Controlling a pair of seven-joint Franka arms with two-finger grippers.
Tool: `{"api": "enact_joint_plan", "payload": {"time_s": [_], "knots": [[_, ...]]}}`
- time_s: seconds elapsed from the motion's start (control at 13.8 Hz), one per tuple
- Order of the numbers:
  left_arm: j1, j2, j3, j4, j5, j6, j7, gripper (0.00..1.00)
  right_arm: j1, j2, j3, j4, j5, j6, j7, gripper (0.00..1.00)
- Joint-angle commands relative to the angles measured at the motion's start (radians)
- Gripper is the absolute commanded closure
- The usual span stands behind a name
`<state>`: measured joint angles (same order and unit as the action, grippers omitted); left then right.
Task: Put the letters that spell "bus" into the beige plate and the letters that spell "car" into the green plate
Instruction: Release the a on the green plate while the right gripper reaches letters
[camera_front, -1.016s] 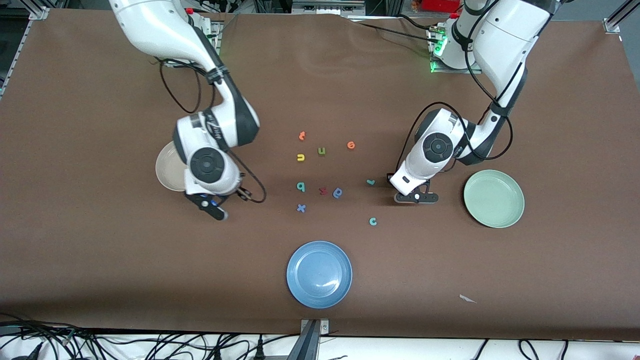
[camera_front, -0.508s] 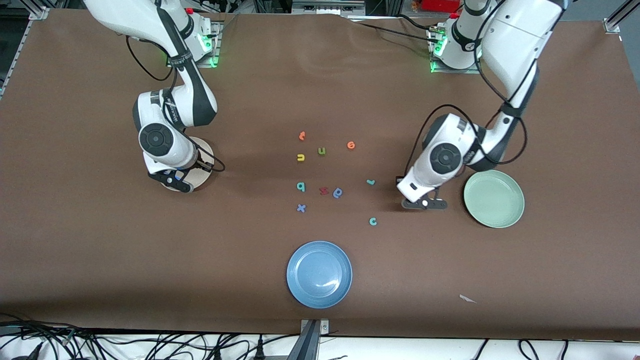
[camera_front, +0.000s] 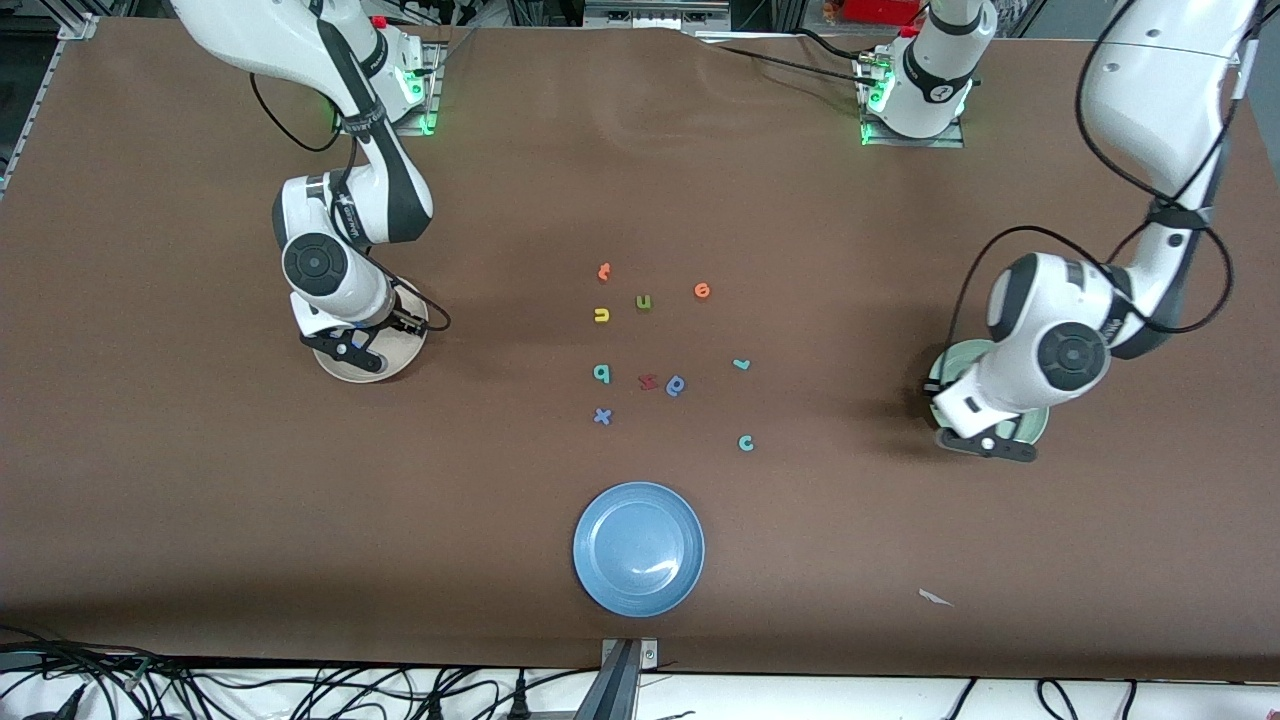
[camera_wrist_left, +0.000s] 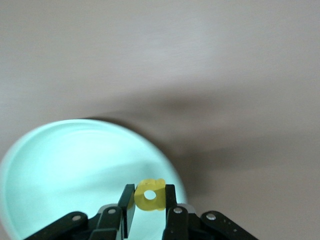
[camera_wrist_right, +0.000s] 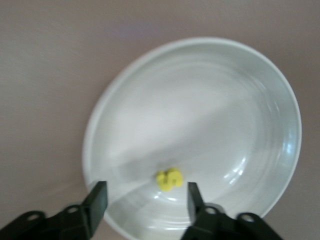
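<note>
While my left pincer (camera_wrist_left: 149, 206) grips the yellow b (camera_wrist_left: 150, 195) over the green plate (camera_wrist_left: 60, 165), I should release low; right pincer (camera_wrist_right: 145, 197) gapes above the s (camera_wrist_right: 169, 179) in the beige plate (camera_wrist_right: 260, 125).

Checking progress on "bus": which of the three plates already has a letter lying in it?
The beige plate, under the right gripper: a yellow letter lies in it. The blue plate is bare.
</note>
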<state>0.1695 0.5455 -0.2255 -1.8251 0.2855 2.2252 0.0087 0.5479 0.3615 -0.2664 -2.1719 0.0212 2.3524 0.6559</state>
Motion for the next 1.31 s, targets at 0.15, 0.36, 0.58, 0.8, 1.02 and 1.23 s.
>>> {"api": "enact_joint_plan", "payload": {"time_s": [0.15, 0.36, 0.58, 0.8, 1.02, 1.23], "knots": [[0.051, -0.010, -0.015, -0.020, 0.093, -0.016, 0.128, 0.15, 0.010, 0.063, 0.155, 0.199, 0.076, -0.028, 0.056, 0.00], [0.039, -0.018, -0.026, -0.002, 0.073, -0.047, 0.111, 0.00, 0.039, 0.187, 0.210, 0.387, 0.102, -0.030, 0.051, 0.01], [0.033, -0.018, -0.089, 0.012, 0.061, -0.047, 0.033, 0.00, 0.093, 0.331, 0.211, 0.575, 0.091, -0.032, -0.066, 0.02], [-0.023, 0.013, -0.170, 0.033, -0.032, -0.036, -0.194, 0.00, 0.135, 0.407, 0.211, 0.638, 0.092, 0.002, -0.104, 0.09], [-0.146, 0.025, -0.173, 0.029, -0.066, 0.013, -0.379, 0.00, 0.153, 0.439, 0.211, 0.639, 0.105, 0.057, -0.088, 0.22], [-0.217, 0.050, -0.173, 0.018, -0.080, 0.085, -0.493, 0.00, 0.168, 0.454, 0.211, 0.641, 0.100, 0.061, -0.059, 0.28]]}}
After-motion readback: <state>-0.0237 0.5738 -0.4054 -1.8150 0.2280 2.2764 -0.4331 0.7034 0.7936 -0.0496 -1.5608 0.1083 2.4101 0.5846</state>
